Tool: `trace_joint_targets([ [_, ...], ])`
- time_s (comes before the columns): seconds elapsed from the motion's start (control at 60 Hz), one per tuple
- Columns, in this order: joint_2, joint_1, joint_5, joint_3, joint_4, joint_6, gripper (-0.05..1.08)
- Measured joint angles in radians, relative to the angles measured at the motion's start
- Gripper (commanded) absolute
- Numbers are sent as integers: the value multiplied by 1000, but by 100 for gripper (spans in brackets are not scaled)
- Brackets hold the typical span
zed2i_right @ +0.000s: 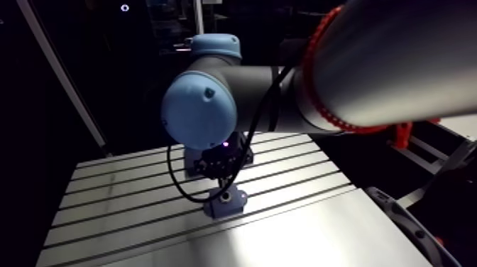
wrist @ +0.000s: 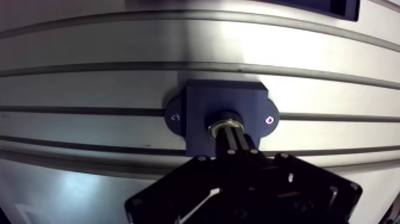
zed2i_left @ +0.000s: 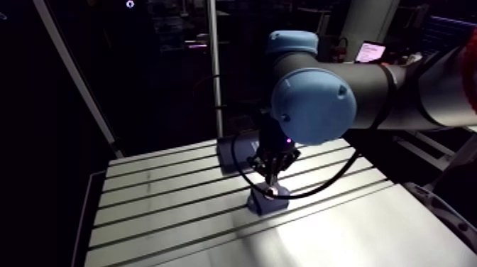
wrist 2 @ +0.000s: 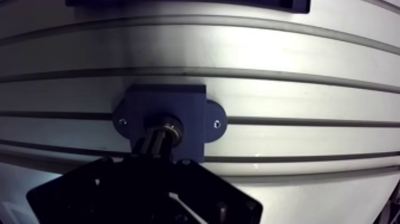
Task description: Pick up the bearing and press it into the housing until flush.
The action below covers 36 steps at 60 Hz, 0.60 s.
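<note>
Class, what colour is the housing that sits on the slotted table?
The housing is dark blue, seen best in the wrist view.

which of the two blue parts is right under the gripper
The housing with two side ears, directly under the gripper, bearing at its centre. The other blue part lies beyond it.
</note>
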Motion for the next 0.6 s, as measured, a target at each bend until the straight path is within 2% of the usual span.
trace_joint_targets([
  [0.6,18,1,0,10,-12,2,107],
])
